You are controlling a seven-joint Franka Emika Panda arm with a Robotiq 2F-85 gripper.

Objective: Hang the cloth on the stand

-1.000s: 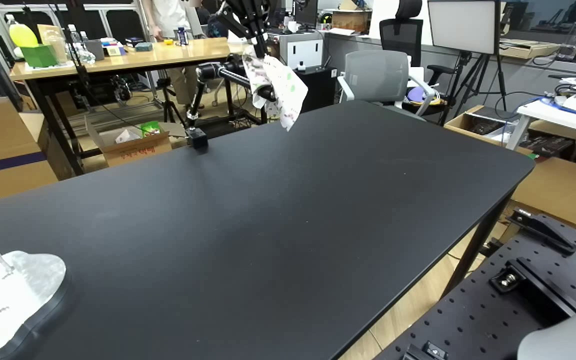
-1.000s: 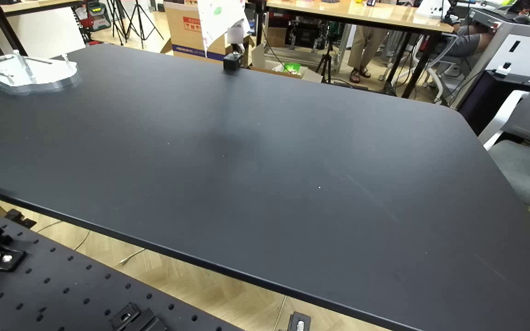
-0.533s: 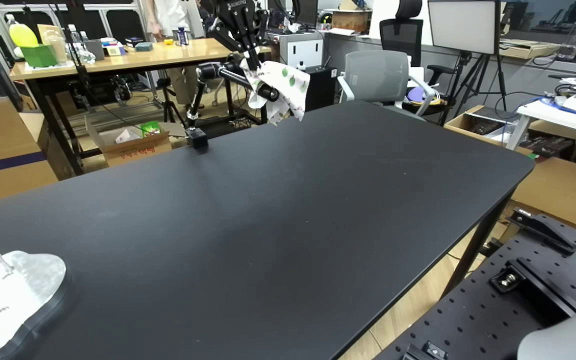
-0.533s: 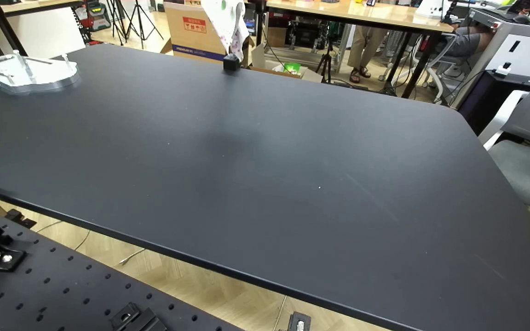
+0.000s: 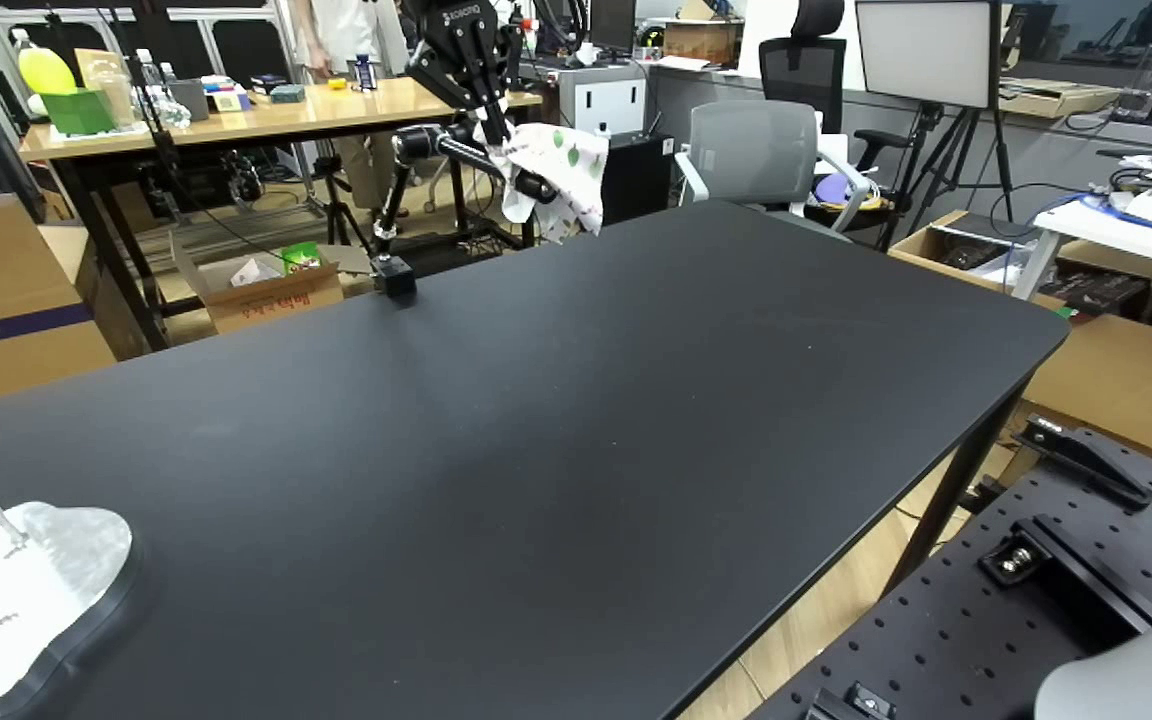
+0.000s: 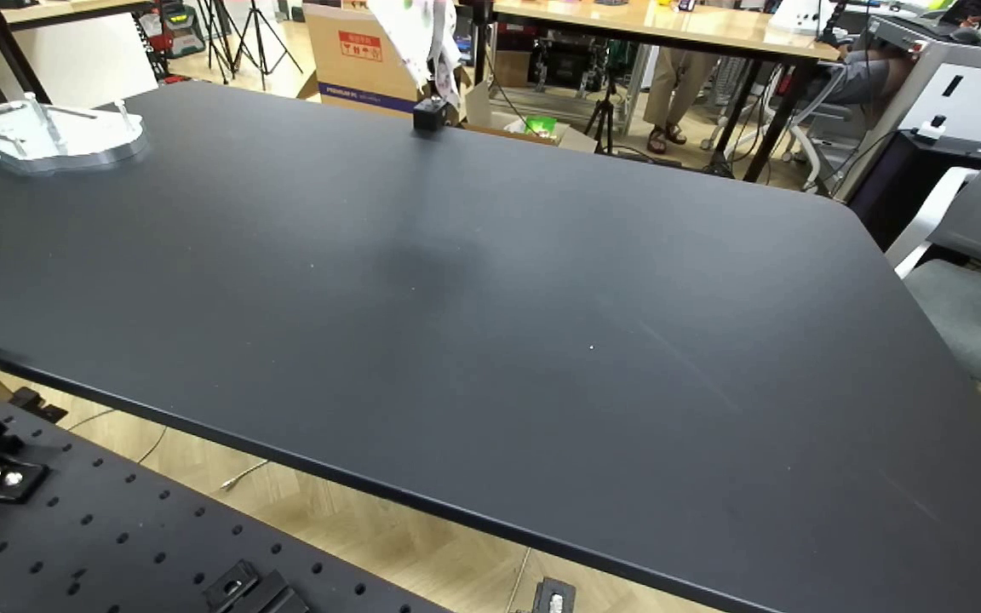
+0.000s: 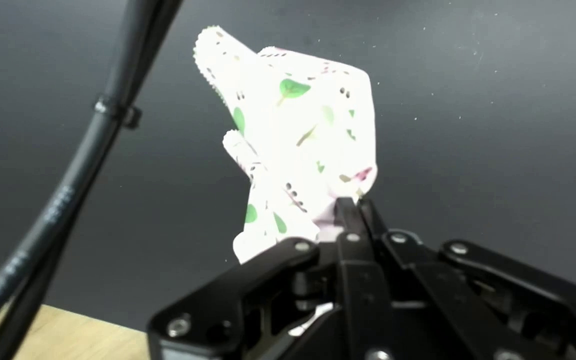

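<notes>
In an exterior view, can see patterned cloth (image 5: 568, 165) at upper centre, gripped in the claw (image 5: 492, 130). In an exterior view, can find at upper left the pegged stand (image 6: 66, 136), on the tabletop (image 6: 490, 332). In wrist view, can notice the cloth pinched between fingertips (image 7: 346, 209).

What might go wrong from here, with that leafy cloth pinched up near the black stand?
If the gripper opens too soon, the cloth might slide down: I can't tell whether it is properly over the stand. With the stand at the edge of the table, the cloth could then tumble over the side. The gripper also looks close to the stand, so a bump might shift it.
</notes>
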